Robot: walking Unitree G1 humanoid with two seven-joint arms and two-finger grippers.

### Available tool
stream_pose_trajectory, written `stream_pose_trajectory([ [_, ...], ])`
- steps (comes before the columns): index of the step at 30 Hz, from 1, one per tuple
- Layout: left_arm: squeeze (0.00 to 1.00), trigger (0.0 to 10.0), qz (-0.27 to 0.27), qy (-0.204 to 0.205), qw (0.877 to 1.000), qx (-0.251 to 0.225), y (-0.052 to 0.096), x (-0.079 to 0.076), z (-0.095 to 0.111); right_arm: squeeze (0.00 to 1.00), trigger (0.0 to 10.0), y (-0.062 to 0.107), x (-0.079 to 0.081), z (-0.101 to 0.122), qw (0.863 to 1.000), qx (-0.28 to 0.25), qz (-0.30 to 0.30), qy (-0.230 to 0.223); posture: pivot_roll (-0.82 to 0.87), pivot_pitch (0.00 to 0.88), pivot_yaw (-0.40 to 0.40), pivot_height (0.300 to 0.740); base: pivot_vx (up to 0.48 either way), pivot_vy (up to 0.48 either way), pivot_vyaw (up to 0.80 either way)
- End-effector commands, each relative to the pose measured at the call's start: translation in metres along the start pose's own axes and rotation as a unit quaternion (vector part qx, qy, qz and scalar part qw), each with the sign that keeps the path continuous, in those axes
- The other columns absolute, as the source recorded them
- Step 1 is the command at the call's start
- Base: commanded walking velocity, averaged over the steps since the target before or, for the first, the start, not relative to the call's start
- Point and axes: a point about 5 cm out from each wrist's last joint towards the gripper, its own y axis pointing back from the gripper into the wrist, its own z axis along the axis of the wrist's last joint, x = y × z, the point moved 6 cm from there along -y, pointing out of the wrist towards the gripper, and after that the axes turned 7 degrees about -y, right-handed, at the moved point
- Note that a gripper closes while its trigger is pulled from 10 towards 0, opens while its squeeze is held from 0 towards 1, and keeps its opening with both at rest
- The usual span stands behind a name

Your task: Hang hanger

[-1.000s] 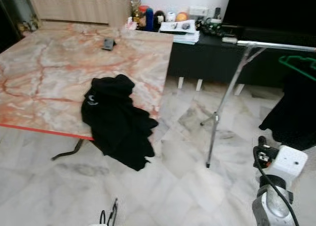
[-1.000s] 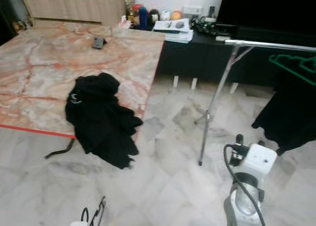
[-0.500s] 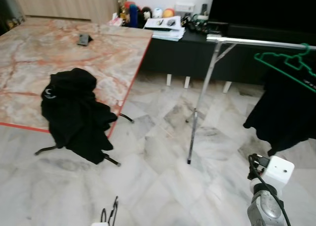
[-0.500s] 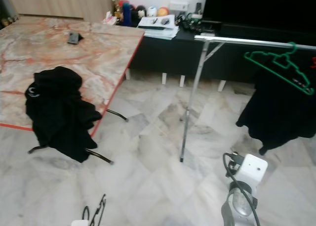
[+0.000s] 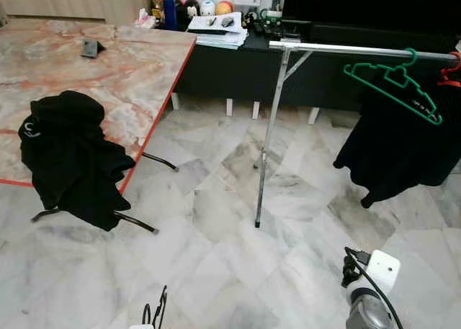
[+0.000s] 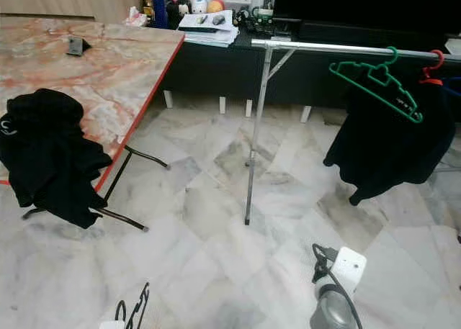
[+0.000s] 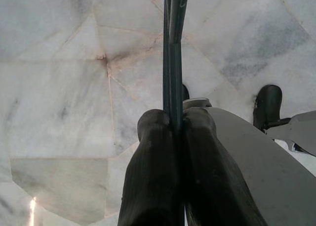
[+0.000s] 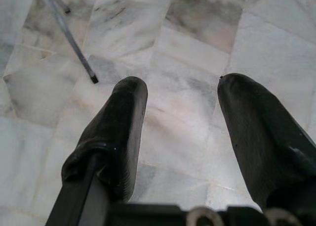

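Left wrist view shows the left gripper (image 7: 174,124) with its two black fingers (image 7: 153,171) pressed together on a dark thin hanger (image 7: 173,53), whose wire runs straight out past the fingertips over the marble floor (image 7: 54,87). In the head views the top of that hanger (image 5: 156,316) shows at the lower edge, low and apart from the rail. Right wrist view has the right gripper (image 8: 180,112) with its fingers (image 8: 116,132) spread wide and nothing between them, pointing down at the floor, with the foot of the clothes rack's pole (image 8: 74,53) beyond the fingertips.

Since half a second ago the whole head view has swung to the right: the marble desk (image 5: 108,70) with the black garment (image 5: 68,156) draped over its edge now sits further left, and the clothes rack (image 5: 346,50) sits more centrally. Its rail now shows a green hanger (image 5: 392,80), a red hanger hook (image 5: 452,61) beside it, and a black garment on the rack (image 5: 403,145) below them.
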Motion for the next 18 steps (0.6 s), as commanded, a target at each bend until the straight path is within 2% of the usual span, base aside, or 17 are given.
stream_pose_trajectory([
  [1,0.00,10.0,-0.015,0.003,0.999,0.029,0.003,-0.011,-0.019,0.00,10.0,0.002,-0.002,-0.012,1.000,0.018,-0.002,-0.009,0.05,0.175,-0.042,0.740,0.000,0.000,-0.78],
  [8,0.00,10.0,-0.016,-0.010,0.999,0.029,0.003,-0.011,-0.019,0.00,10.0,0.002,0.003,-0.015,1.000,0.020,0.014,-0.006,0.05,0.178,-0.042,0.740,0.000,0.000,-0.79],
  [13,0.00,10.0,-0.015,-0.012,0.999,0.030,0.003,-0.010,-0.019,0.00,10.0,0.002,0.009,-0.014,1.000,0.016,0.021,-0.002,0.05,0.178,-0.042,0.740,0.000,-0.452,-0.79],
  [16,0.00,10.0,-0.012,-0.006,0.999,0.030,0.003,-0.010,-0.020,0.00,10.0,0.001,0.011,-0.012,1.000,0.009,0.025,0.001,0.05,0.178,-0.041,0.740,0.000,0.000,-0.79],
  [18,0.00,10.0,-0.014,-0.009,0.999,0.029,0.003,-0.010,-0.019,0.00,10.0,0.002,0.014,-0.009,0.999,-0.001,0.033,0.010,0.05,0.178,-0.041,0.740,0.000,0.000,0.00],
])
